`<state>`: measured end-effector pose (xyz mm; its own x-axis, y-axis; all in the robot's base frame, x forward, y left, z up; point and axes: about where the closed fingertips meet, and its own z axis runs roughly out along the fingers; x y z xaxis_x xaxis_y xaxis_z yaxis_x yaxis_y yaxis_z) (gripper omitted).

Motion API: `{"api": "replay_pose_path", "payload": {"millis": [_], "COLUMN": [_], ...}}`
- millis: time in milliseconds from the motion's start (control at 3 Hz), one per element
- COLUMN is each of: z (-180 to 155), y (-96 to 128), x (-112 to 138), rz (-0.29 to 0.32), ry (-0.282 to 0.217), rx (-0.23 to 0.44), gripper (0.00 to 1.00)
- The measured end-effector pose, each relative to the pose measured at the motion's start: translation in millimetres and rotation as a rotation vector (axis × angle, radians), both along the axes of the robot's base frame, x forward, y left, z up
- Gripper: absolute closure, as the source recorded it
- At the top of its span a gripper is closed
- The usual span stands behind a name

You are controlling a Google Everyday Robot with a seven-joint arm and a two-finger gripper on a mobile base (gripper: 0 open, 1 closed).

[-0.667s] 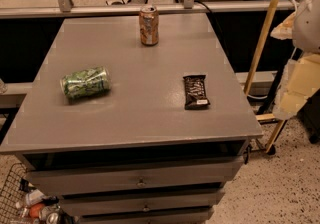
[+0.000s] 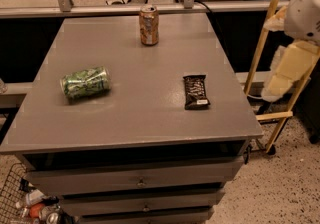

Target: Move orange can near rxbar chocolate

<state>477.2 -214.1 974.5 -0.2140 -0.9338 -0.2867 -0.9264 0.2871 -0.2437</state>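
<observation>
Change: You would have found the orange can (image 2: 149,25), the rxbar chocolate (image 2: 196,92) and the green can (image 2: 85,83) where they lay a moment before. Only the arm (image 2: 306,8) at the right edge had shifted, staying at about the same height.
Hand: Your hand (image 2: 280,80) hung off the right side of the desk (image 2: 145,118), well apart from everything on it. It was wide open, and it carried nothing you could see.
Orange can: It stood upright near the far edge of the desk, about midway across, silver top up.
Rxbar chocolate: It lay flat toward the right side, nearer you than the orange can and well apart from it.
Green can: It lay on its side toward the left, far from both.
In the way: Bare desk lay between the orange can and the bar. A pale wooden frame (image 2: 267,33) stood between your arm and the desk's right edge.
Desk: Grey and flat, with drawers (image 2: 140,180) under it.
Room: A metal rail (image 2: 100,9) ran behind the desk. The floor (image 2: 280,188) was speckled, and a wire basket (image 2: 15,198) of bottles sat at lower left.
</observation>
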Motion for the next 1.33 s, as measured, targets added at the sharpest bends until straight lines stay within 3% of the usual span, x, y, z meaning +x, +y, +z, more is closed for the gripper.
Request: {"api": "replay_pose_path", "payload": {"millis": [667,1000,1333], "z": [3,11,9], "y": [24,49,72], "x": [120,158,196], "rz": [0.036,0.022,-0.083], "ry": [-0.1,-0.161,-0.21], "rx": [0.351,0.482,0.542], "gripper": [0.0,0.0,0.0]}}
